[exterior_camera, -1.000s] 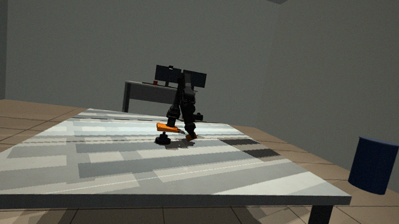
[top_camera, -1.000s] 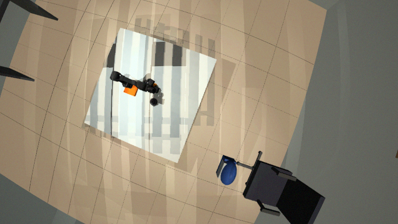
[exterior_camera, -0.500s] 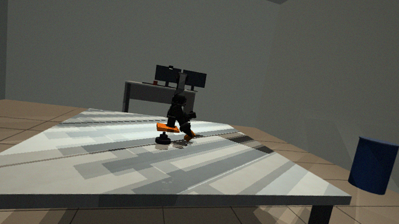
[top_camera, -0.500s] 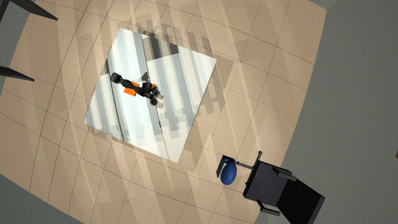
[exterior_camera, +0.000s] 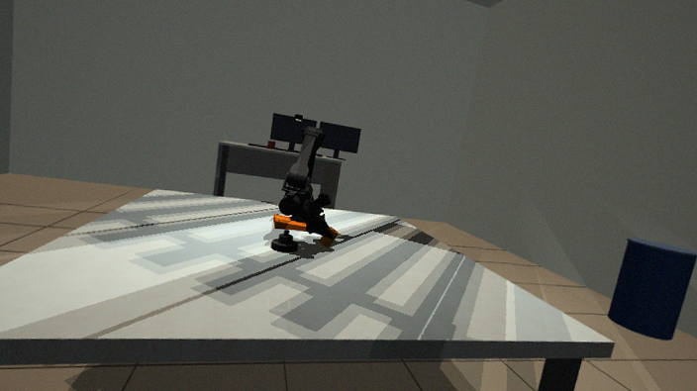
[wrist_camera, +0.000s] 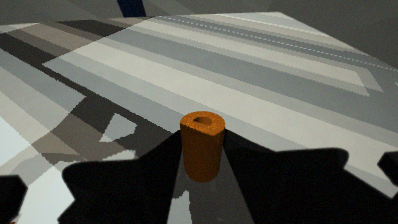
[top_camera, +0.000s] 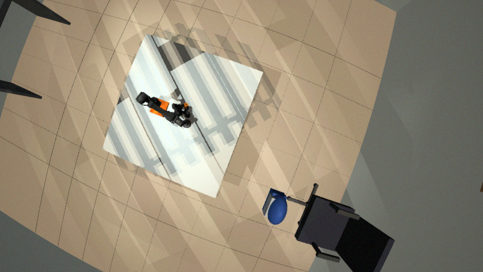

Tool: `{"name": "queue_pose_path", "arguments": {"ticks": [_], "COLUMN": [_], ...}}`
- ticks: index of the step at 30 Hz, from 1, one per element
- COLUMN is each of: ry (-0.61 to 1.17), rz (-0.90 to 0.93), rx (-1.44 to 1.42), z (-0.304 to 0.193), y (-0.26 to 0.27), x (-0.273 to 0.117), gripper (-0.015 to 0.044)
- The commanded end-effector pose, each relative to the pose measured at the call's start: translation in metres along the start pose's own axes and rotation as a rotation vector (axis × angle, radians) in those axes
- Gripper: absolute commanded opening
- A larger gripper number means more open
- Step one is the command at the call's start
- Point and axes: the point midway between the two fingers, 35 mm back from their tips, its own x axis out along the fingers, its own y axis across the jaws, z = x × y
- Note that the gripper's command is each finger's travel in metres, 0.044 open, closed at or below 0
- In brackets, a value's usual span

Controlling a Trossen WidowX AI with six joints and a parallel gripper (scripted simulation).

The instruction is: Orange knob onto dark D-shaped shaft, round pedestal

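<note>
The orange knob (top_camera: 186, 104) (exterior_camera: 329, 238) (wrist_camera: 202, 162) is clamped between the fingers, tilted, with its holed end facing out. The hole shows in the wrist view; its flat side cannot be made out clearly. My gripper (exterior_camera: 325, 232) (wrist_camera: 201, 133) is shut on the knob, low above the table and beside the pedestal, not over it. The dark round pedestal (top_camera: 186, 123) (exterior_camera: 284, 245) stands on the table, left of the knob in the exterior view. Its narrow upright shaft (exterior_camera: 286, 234) is bare; the shaft's flat side does not show.
An orange block (top_camera: 163, 104) (exterior_camera: 284, 221) lies beside the arm's base, behind the pedestal in the exterior view. The arm's forearm passes close to the pedestal in the top view. Striped shadows cross the white table (top_camera: 209, 182) (exterior_camera: 116, 310). A blue bin (top_camera: 277, 208) (exterior_camera: 652, 288) stands off the table.
</note>
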Motion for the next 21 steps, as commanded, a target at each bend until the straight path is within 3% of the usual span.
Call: {"name": "queue_pose_path", "arguments": {"ticks": [1,17,20,21], "ry": [-0.08,-0.046,-0.051,-0.051], "rz": [0.0,-0.001,0.0,0.0], "rx": [0.003,0.003,0.006,0.006], "z": [-0.0041,-0.0076,-0.0059,-0.0059], "y": [0.0002,0.0001,0.001,0.001], "x": [-0.0023,-0.009,-0.0066,-0.0066], "gripper": [0.0181,0.0181,0.026,0.026]}}
